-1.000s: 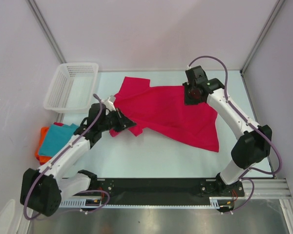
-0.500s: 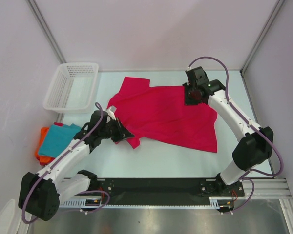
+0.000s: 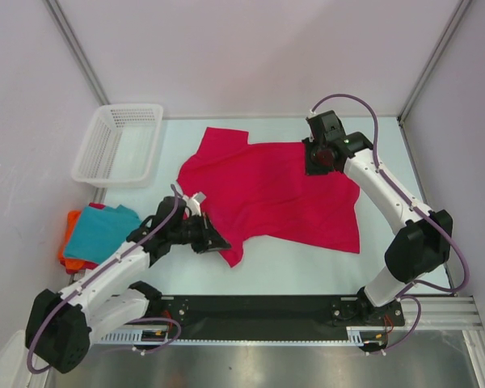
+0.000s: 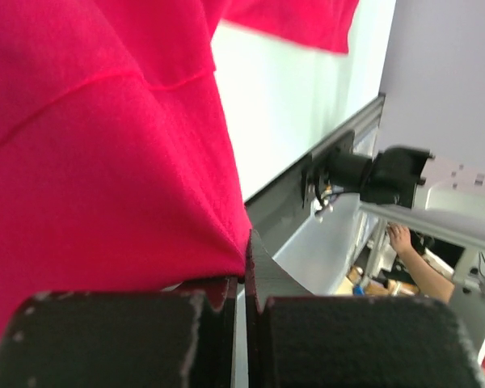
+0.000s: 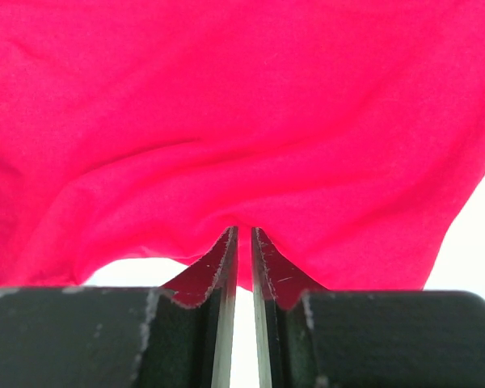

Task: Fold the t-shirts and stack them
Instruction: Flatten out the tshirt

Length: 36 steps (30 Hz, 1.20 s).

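Pinching the pink shirt (image 3: 283,190) tight, the left claw (image 3: 217,242) drags its corner away from the right claw (image 3: 318,158), stretching it for folding.

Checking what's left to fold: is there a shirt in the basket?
No, the basket shows only bare white mesh in the top view.

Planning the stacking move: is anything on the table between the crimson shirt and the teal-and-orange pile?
Nothing loose lies between the crimson shirt and the pile; only the left arm's forearm crosses there. The white basket sits farther back.
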Motion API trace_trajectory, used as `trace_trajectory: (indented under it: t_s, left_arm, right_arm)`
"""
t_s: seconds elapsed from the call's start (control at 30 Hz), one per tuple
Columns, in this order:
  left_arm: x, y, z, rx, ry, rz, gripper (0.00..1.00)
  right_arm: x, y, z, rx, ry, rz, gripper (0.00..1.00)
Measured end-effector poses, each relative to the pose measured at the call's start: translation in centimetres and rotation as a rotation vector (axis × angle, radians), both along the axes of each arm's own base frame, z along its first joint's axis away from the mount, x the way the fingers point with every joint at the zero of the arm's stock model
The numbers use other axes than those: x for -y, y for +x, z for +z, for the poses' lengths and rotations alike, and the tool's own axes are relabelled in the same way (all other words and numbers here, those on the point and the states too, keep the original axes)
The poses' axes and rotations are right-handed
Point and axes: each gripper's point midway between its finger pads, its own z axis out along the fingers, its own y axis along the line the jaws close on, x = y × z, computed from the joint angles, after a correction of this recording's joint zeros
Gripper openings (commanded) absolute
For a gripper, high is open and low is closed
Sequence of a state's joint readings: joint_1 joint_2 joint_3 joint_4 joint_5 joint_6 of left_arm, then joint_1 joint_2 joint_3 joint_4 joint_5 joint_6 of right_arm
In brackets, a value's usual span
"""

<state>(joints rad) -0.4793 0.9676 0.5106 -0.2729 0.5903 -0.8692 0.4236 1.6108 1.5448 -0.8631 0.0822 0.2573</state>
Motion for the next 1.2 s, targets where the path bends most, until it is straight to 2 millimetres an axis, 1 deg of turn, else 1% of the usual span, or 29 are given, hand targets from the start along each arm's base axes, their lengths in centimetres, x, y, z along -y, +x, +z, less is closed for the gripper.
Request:
trace_trajectory:
  t_s: [0.1,0.13,0.2,0.23,0.27,0.3,0.33,0.5,0.7,0.77,0.83,0.97,1.03,1.1,1.2]
  left_arm:
    - [-0.3,-1.9,-1.0,-0.037,-0.015,-0.01,0.01]
    - [-0.5,-2.5,-1.5,-0.049,-0.017,-0.006,0.03]
    - [-1.0,-3.5,-2.5,-0.073,-0.019,0.005,0.3]
    - [-1.2,-4.0,-2.9,-0.082,-0.02,0.01,0.46]
    - [-1.4,-4.4,-3.2,-0.095,-0.02,0.017,0.76]
    - [-1.6,-4.8,-3.3,-0.105,-0.022,0.023,0.91]
    - [-1.7,-5.0,-3.4,-0.103,-0.018,0.023,0.98]
    - [-2.1,-5.1,-3.3,-0.1,-0.009,0.048,1.0]
    - [-2.9,-5.1,-4.4,-0.13,0.058,0.083,1.0]
    - [-3.7,-4.7,-4.7,-0.127,0.108,0.122,1.0]
    - [-5.0,-4.2,-4.9,-0.106,0.174,0.187,1.0]
    - [-7.4,-3.6,-4.4,-0.068,0.263,0.313,0.99]
    - [-8.2,-3.6,-4.4,-0.066,0.284,0.356,0.99]
    - [-8.9,-3.9,-4.9,-0.09,0.315,0.393,0.97]
    - [-9.5,-4.1,-5.5,-0.125,0.337,0.436,0.95]
  right_arm:
    - [0.0,0.0,0.0,0.0,0.0,0.001,0.17]
    - [0.0,0.0,0.0,0.0,0.0,0.0,0.17]
    - [0.0,0.0,0.0,-0.001,0.0,0.0,0.17]
    - [0.0,0.0,0.0,-0.001,0.0,0.0,0.17]
    - [0.0,-0.1,0.0,-0.002,0.0,0.0,0.17]
    - [0.0,-0.1,0.0,-0.003,-0.001,0.0,0.17]
    - [0.0,-0.1,0.0,-0.003,-0.001,0.0,0.17]
    - [0.0,-0.2,-0.1,-0.01,-0.001,0.002,0.17]
    - [0.1,-0.5,-0.3,-0.023,-0.007,0.003,0.17]
    - [0.2,-0.6,-0.3,-0.027,-0.009,0.003,0.17]
    - [0.2,-0.7,-0.4,-0.031,-0.012,0.002,0.17]
    - [0.3,-0.9,-0.6,-0.041,-0.016,0.003,0.16]
    - [0.3,-1.0,-0.8,-0.047,-0.017,0.004,0.16]
    - [0.4,-1.1,-0.8,-0.051,-0.019,0.004,0.16]
    - [0.4,-1.1,-0.8,-0.051,-0.019,0.004,0.16]
